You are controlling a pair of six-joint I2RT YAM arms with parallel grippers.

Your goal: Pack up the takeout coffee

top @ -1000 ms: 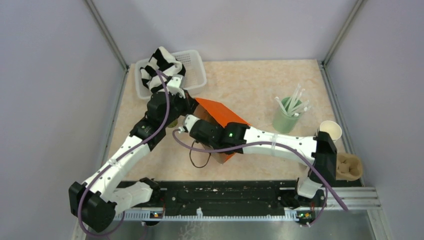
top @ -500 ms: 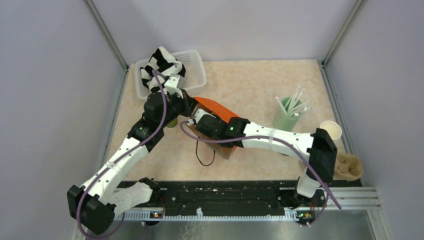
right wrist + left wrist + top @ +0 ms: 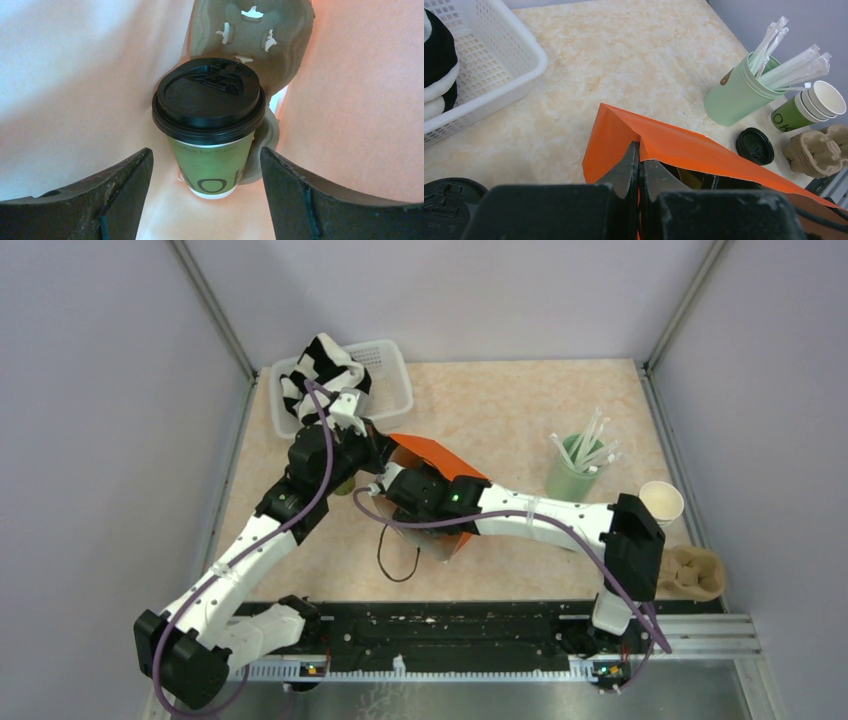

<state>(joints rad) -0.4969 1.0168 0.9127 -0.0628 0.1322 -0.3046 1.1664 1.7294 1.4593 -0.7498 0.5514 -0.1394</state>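
One takeout coffee [image 3: 210, 160], a dark green cup with a black lid [image 3: 209, 97], stands in front of a cardboard carrier [image 3: 250, 30] inside the orange paper bag [image 3: 440, 468]. My right gripper [image 3: 205, 155] reaches into the bag and is open, a finger on each side of the cup and clear of it. My left gripper [image 3: 639, 150] is shut on the bag's upper edge [image 3: 684, 147], holding the mouth up. A second lidded coffee [image 3: 449, 200] shows at the lower left of the left wrist view and peeks out beside the left arm [image 3: 345, 483].
A white basket [image 3: 385, 380] with a black-and-white cloth [image 3: 320, 370] sits at the back left. At the right are a mint tumbler of straws [image 3: 570, 475], stacked empty cups [image 3: 809, 107], a loose black lid [image 3: 755, 146] and a spare cardboard carrier [image 3: 697, 573].
My right gripper's jaws have spread wide, one on each side of the cup inside the bag, and that arm has shifted slightly. The left gripper keeps its hold on the bag.
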